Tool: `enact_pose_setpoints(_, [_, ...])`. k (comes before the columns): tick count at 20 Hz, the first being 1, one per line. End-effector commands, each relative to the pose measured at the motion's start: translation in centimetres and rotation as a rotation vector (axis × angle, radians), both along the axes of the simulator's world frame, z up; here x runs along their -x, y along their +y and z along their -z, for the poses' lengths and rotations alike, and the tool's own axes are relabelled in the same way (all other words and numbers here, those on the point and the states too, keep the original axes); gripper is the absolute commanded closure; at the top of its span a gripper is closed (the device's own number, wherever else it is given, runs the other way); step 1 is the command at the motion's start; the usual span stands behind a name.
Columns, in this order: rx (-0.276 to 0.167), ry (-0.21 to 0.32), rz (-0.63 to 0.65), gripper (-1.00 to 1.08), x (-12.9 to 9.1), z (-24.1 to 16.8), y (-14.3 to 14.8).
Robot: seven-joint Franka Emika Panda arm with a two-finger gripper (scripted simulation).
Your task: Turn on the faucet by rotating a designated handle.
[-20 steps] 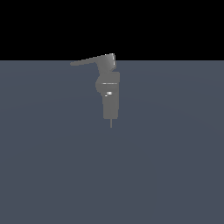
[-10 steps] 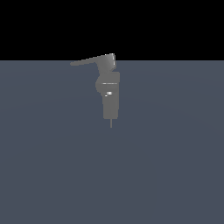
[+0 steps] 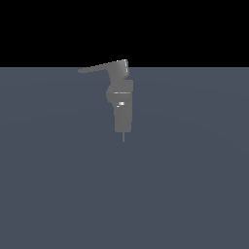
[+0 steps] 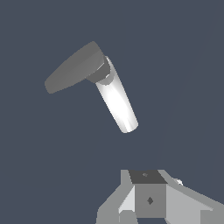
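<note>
The gripper [image 4: 151, 205] shows only as a pale grey block at the edge of the wrist view; its fingers are out of sight, so I cannot tell how open it is, and it holds nothing visible. Well apart from it stands the faucet [image 3: 122, 102], centred on the far part of the grey floor. Its handle [image 3: 99, 67] juts toward the exterior view's left. Likely rigid and smooth; push near the thin tip for leverage. Nothing has shifted since the earlier frames.

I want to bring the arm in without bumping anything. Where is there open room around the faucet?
In the exterior view, the floor lies bare on both sides of the faucet and below its pin. The one tight spot is under the handle, which juts to that view's left.
</note>
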State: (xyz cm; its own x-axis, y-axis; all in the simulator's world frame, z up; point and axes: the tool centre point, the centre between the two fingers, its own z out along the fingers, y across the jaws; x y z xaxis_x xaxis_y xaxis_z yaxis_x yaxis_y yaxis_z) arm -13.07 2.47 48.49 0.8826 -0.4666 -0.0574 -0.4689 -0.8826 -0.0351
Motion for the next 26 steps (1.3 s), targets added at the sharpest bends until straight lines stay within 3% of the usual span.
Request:
enact_pose_setpoints(1, [-0.003, 0.014, 0.06, 1.08, -1.5, 0.5, 0.4])
enact_pose_setpoints(13, [0.005, 0.079, 0.347, 1.08, -8.5, 4.2, 2.5])
enact_pose_setpoints(26, [0.051, 0.141, 0.657, 1.08, -15.3, 10.2, 5.3])
